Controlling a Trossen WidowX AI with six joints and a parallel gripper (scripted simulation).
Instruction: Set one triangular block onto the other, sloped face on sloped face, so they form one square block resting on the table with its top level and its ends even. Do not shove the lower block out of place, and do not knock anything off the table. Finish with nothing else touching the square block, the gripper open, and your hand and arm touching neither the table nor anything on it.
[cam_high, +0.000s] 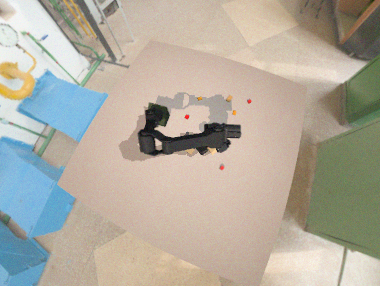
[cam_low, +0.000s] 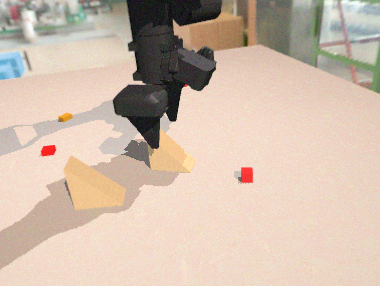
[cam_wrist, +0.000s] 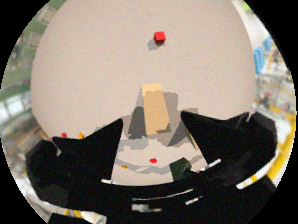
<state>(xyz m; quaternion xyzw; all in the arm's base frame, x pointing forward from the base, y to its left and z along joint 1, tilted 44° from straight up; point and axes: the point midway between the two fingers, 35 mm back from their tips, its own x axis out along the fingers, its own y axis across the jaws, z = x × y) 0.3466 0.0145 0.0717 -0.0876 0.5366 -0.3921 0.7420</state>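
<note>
Tan, wood-coloured and wedge-shaped, the nearer triangular block (cam_low: 95, 189) (cam_high: 191, 151) (cam_wrist: 194, 144) rests on the pinkish-beige table (cam_high: 230, 215) (cam_low: 210, 235) (cam_wrist: 100, 70) at the lower left of the exterior frame, its slope falling toward the right. Behind it, near the middle, stands the second triangular block (cam_low: 169, 156) (cam_high: 213, 150) (cam_wrist: 156, 114), well apart from the first and sloping the same way; the two are not joined. To its right is a red cube (cam_low: 247, 175) (cam_high: 222, 167) (cam_wrist: 159, 37); at the left of the frame lies another red block (cam_low: 48, 150) (cam_high: 187, 117) (cam_wrist: 153, 160). Just above the second triangular block, the black gripper (cam_low: 164, 133) (cam_high: 212, 148) (cam_wrist: 152, 117) points down, opened almost as wide as it goes and holding nothing. In the wrist frame that block shows between the two fingertips, with bare gaps at both sides; in the exterior frame one fingertip overlaps its top, and whether they touch cannot be told. Farther back on the left lies a small orange piece (cam_low: 65, 117) (cam_high: 199, 98) (cam_wrist: 124, 167). Beyond the table, a brown box (cam_low: 212, 37) sits at the upper middle, and a green frame (cam_low: 316, 35) stands at the upper right.
</note>
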